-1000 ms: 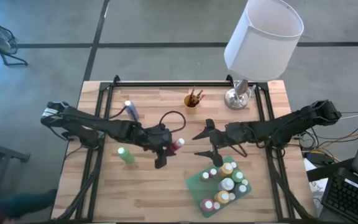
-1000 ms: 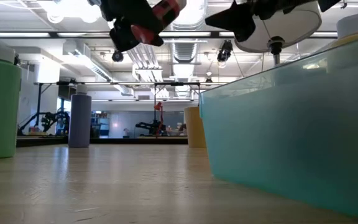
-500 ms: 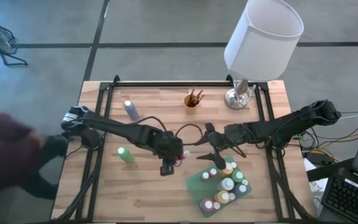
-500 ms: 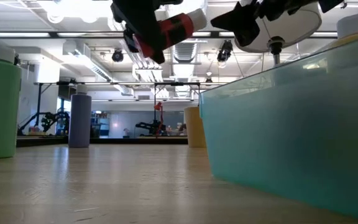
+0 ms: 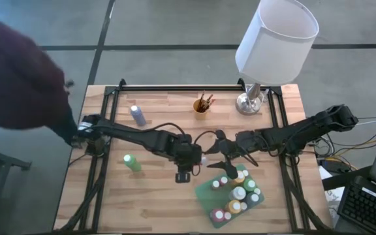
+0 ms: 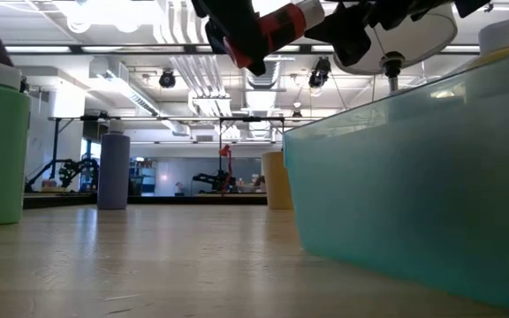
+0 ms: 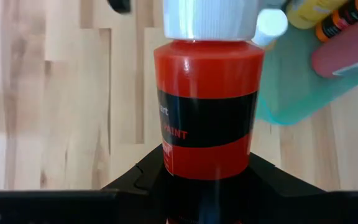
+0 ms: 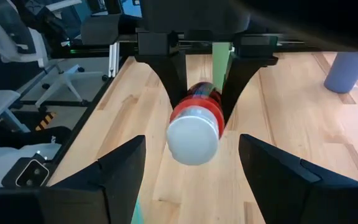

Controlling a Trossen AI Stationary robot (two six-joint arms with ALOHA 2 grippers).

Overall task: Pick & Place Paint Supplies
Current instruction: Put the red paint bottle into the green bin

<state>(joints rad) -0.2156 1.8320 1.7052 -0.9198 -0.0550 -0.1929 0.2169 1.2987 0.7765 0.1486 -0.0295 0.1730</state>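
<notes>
High view first, from the left: a person's dark sleeve [image 5: 18, 72] reaches in from beyond the table's [image 5: 155, 209] left edge to the base of the left arm. On the wood there stand a lilac bottle [image 5: 138, 115] toward the far side and a green bottle [image 5: 132, 162] nearer. Mid-table, the left gripper [image 5: 191, 155] is clamped on a red paint bottle [image 5: 198, 158], held tilted off the table with its white cap pointing right. Just beside that cap the right gripper [image 5: 222, 153] faces it, fingers spread wide to either side and not touching, so I take this for a handover between the arms. To do it well, I'd say the right fingers should slide further along the bottle and close around its red body rather than its smooth cap, and the left should let go only once that grip looks firm; a drop here would roll across the table. Right and nearer sits the teal tray [image 5: 207, 194], already crowded with capped bottles, so the red one will want a free gap. Farther off stand a cup of brushes [image 5: 202, 103] and the white-shaded lamp [image 5: 276, 42].
</notes>
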